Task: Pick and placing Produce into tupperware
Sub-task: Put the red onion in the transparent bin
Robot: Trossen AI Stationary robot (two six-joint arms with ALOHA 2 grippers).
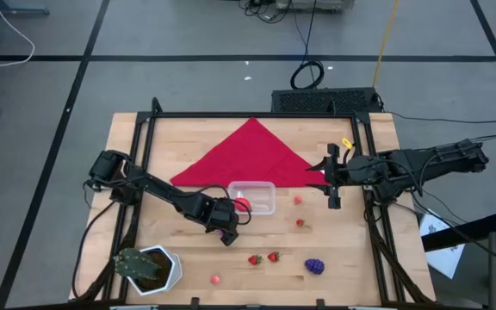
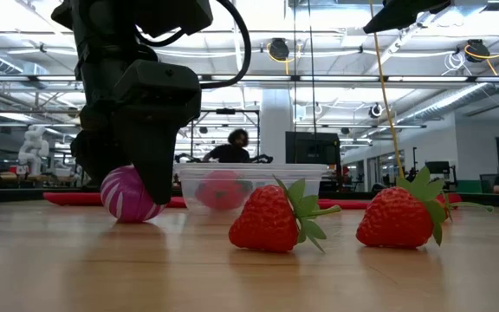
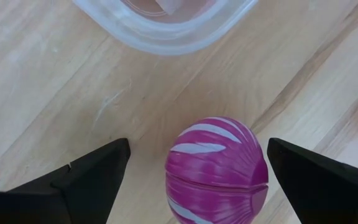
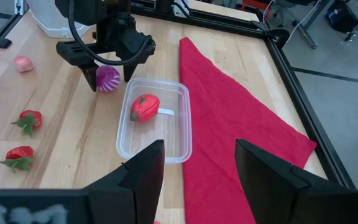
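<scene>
Left gripper [image 3: 191, 171] is down at the table with its fingers spread wide, straddling a purple-and-white striped ball [image 3: 217, 168] that sits on the wood between them, not yet pinched. Just beyond it lies the tupperware [image 4: 122, 130], clear and rounded, with one red piece of produce [image 4: 144, 107] already inside. Looks like the pick step on the next item: the call now is to close on the ball squarely, since a round thing could squirt out sideways, then lift and carry it the short way over the tub's rim. Farther out, two strawberries [image 1: 263, 257] wait side by side on the table, a grape bunch [image 1: 315, 266] near them. The right gripper [image 1: 332, 176] hangs open over the edge of the red cloth [image 1: 248, 153], waiting.
</scene>
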